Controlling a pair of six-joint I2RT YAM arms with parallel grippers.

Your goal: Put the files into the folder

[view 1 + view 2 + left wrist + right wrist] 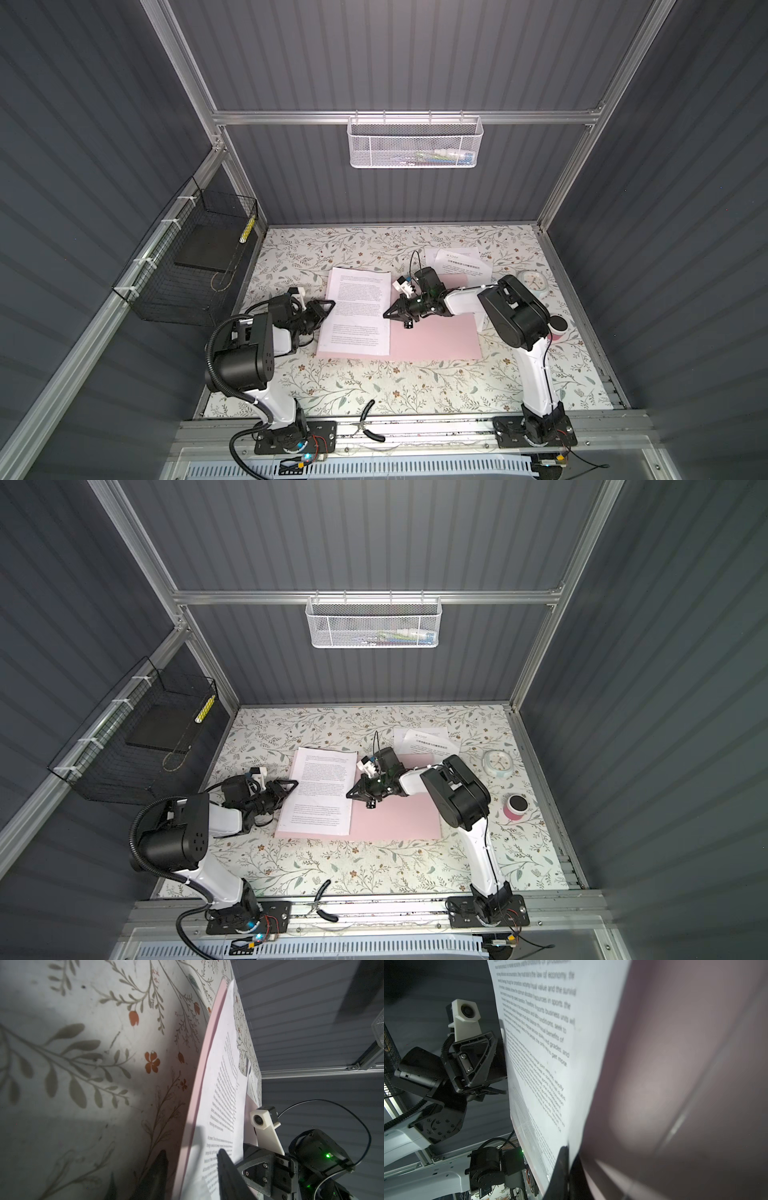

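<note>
The pale pink folder point(436, 336) point(395, 820) lies open on the flowered table. One white printed file sheet point(357, 311) point(320, 791) rests on its left half. My right gripper point(386, 314) point(568, 1150) is shut on that sheet's right edge, above the folder point(675, 1064). My left gripper point(330, 305) point(192, 1152) is open at the sheet's left edge. One of its fingers is over the sheet point(226, 1088), the other over the table beside the folder point(205, 1076). Two more file sheets point(457, 262) point(424, 739) lie overlapping behind the folder at the back right.
A small round clock point(532, 282) and a pink tub with a black lid point(557, 326) sit right of the right arm. Pliers point(370, 424) lie at the front edge. A black wire basket point(187, 270) hangs on the left wall, a white mesh basket point(415, 141) on the back wall.
</note>
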